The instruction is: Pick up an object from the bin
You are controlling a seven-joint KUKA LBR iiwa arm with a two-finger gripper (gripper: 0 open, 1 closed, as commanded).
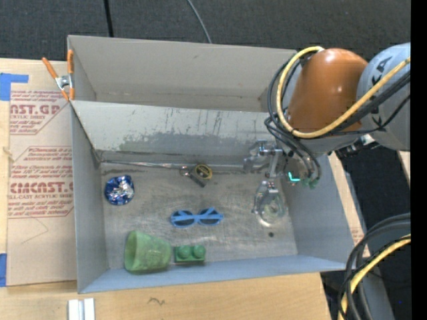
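— Where is the pincer?
— Low over the floor of the bin, well to the right of the blue sunglasses. I cannot tell how wide it stands. A pale glassy thing shows at its tip, but I cannot tell whether it is gripped or only lies beneath.
— And the rest?
— Taking the sunglasses as the mark: a small brass-coloured round thing lies just behind them, toward the back wall. A shiny blue ball lies well to their left. A green toy brick lies just in front of them, with a green cup beside it, further left.
— Any writing?
— Too small to read on any of them.
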